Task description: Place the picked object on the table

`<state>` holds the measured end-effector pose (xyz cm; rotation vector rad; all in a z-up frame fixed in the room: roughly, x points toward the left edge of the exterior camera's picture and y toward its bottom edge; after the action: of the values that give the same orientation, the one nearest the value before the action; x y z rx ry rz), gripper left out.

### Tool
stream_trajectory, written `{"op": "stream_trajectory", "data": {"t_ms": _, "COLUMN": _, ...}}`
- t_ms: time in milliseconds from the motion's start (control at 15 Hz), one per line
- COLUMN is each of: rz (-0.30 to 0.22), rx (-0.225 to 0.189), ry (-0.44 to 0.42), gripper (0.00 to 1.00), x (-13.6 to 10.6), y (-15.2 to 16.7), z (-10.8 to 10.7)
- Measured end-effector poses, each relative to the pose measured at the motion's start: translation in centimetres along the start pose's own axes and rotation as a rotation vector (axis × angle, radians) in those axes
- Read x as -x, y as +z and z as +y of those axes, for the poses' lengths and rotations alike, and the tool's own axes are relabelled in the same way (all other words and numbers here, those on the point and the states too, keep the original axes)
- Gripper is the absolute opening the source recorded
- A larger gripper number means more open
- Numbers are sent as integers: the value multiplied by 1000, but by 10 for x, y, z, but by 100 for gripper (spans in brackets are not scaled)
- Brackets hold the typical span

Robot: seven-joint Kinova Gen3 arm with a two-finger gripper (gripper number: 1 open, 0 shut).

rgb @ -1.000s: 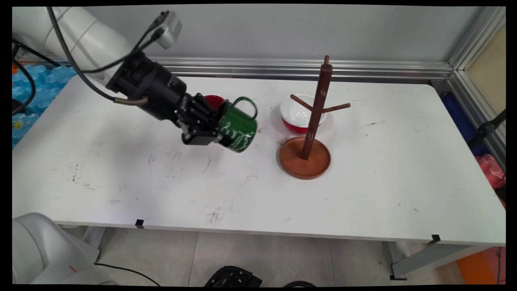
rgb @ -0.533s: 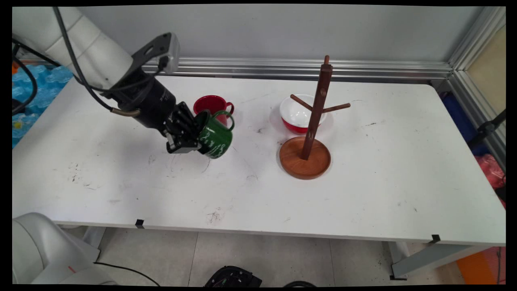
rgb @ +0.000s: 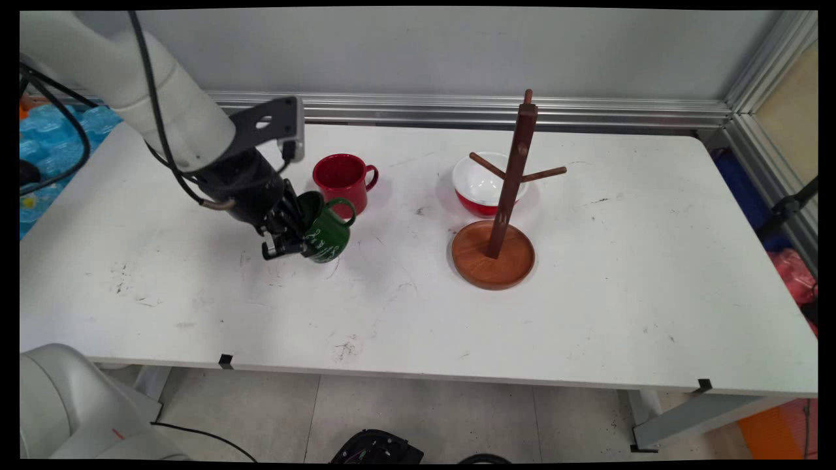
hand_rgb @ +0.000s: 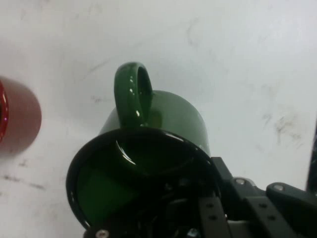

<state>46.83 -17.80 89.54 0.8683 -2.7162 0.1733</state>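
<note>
The green mug (rgb: 325, 230) is held tilted in the black tool (rgb: 292, 234), its mouth turned back toward the arm and its handle uppermost, low over the white worktop (rgb: 418, 313); whether its bottom touches the surface cannot be told; white lettering runs across its side in the main view. In the hand view the green mug (hand_rgb: 143, 163) fills the lower middle, its dark rim facing the camera and its handle at 12 o'clock, and the tool (hand_rgb: 198, 218) is clamped on the rim at the picture's bottom edge, one finger inside the mouth.

Just beside the green mug at 1 o'clock stands the red mug (rgb: 341, 179), upright, its handle pointing to 3 o'clock; the two are close but apart; in the hand view the red mug (hand_rgb: 17, 121) shows at the left edge.

Well away at 3 o'clock stands the wooden mug tree (rgb: 503, 215), a dark post with bare pegs on a round base; just behind it sits a bowl (rgb: 480, 189), red outside and white inside.
</note>
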Motion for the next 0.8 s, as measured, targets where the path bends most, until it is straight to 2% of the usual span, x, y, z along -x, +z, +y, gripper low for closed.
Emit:
{"op": "stream_trajectory", "data": {"t_ms": 400, "rz": -120, "rx": -41, "ry": 33, "gripper": 0, "x": -7, "y": 36, "z": 9}}
{"op": "stream_trajectory", "data": {"t_ms": 800, "rz": -210, "rx": -63, "ry": 78, "gripper": 0, "x": -17, "y": 68, "z": 17}}
